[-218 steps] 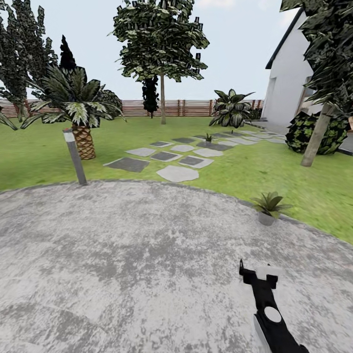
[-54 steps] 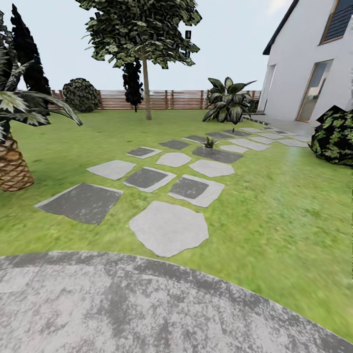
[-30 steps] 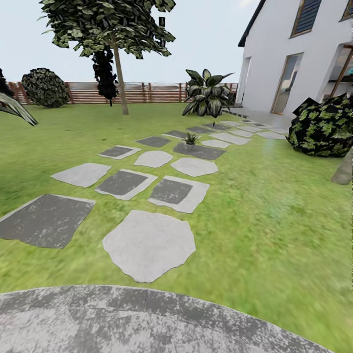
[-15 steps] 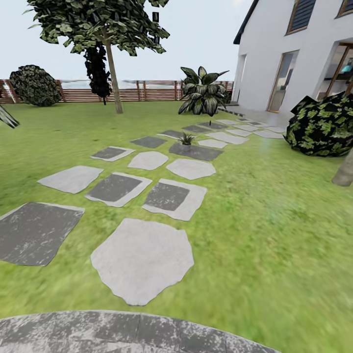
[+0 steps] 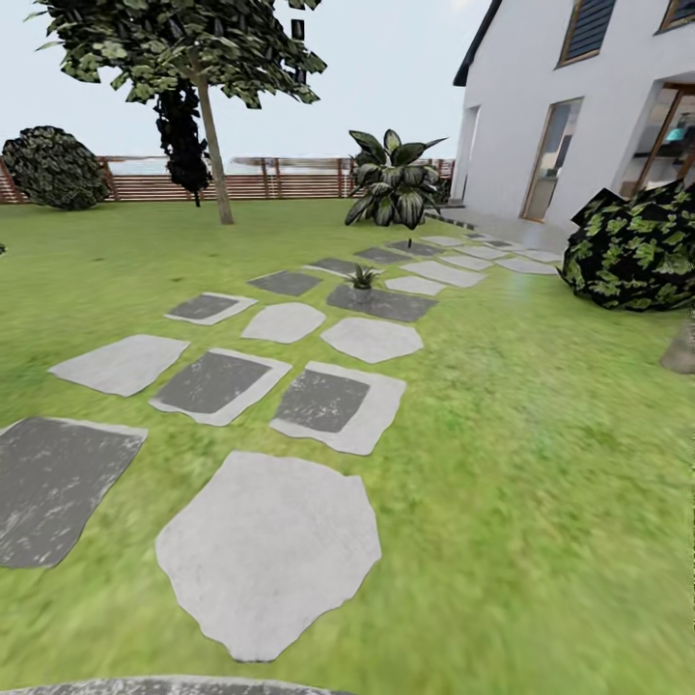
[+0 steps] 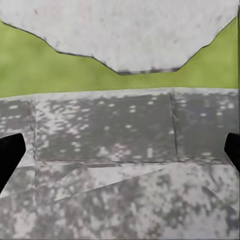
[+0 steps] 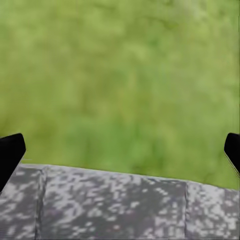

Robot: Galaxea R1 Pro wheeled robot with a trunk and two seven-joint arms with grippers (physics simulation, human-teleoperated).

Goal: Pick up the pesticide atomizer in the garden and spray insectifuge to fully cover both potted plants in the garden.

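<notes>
Atomizer's hard to pin down: there's a thin dark speck [image 5: 411,242] on the stepping stones [image 5: 270,550] just beyond the small potted plant [image 5: 363,278], way too tiny to be sure. That plant, a spiky green rosette whose pot is barely visible, sits on a dark slab partway up the path, short of the big striped-leaf plant [image 5: 391,183]. Lawn [image 5: 541,454] beside the path is wide open up to the bush [image 5: 637,246], which is cut off, and the house [image 5: 579,106]. Patio edge [image 5: 174,686] barely peeks in. Left gripper [image 6: 120,152] and right gripper [image 7: 120,152] both have fingertips spread wide, nothing between.
</notes>
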